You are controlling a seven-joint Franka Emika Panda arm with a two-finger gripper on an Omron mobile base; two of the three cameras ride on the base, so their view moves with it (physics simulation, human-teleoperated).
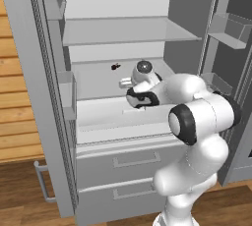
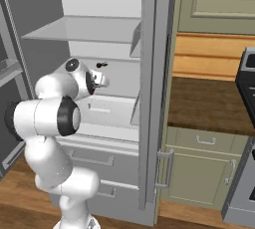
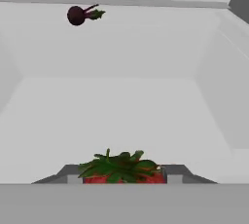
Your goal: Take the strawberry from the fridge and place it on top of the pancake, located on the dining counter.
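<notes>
Strawberry (image 3: 121, 170) held between my 2 fingers (image 3: 173, 173), its green leafy top facing the hand camera, red flesh just showing below the leaves. My gripper (image 3: 121, 175) pinches it from both sides inside the open fridge (image 1: 120, 31), above the white middle shelf (image 1: 103, 77). Farther back on that shelf lies a small dark beet (image 3: 77, 15) with a short stem, well apart from the strawberry. Both fridge doors (image 2: 152, 93) stand open.
</notes>
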